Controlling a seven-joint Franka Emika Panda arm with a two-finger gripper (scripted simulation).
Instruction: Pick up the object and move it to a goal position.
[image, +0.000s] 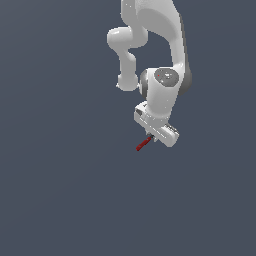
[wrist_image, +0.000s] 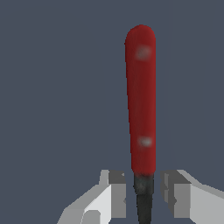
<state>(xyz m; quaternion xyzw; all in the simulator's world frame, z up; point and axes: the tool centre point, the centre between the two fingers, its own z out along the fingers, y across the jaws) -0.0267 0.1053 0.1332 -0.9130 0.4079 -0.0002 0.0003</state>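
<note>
Wrist view: smooth rounded red handle of tool (wrist_image: 141, 100), black neck; jaws flank neck, contact unclear.

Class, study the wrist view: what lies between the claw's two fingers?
The tool's black neck sits between the fingers, its red handle sticking out beyond them. A thin gap shows on each side. The exterior view hides this.

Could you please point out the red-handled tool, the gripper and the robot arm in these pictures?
Tool (wrist_image: 141, 100): wrist view, middle of its red handle.
Gripper (wrist_image: 143, 192): wrist view, midway between the fingertips, by the tool's black neck.
Robot arm (image: 162, 95): exterior view, white wrist housing above the gripper.
</note>
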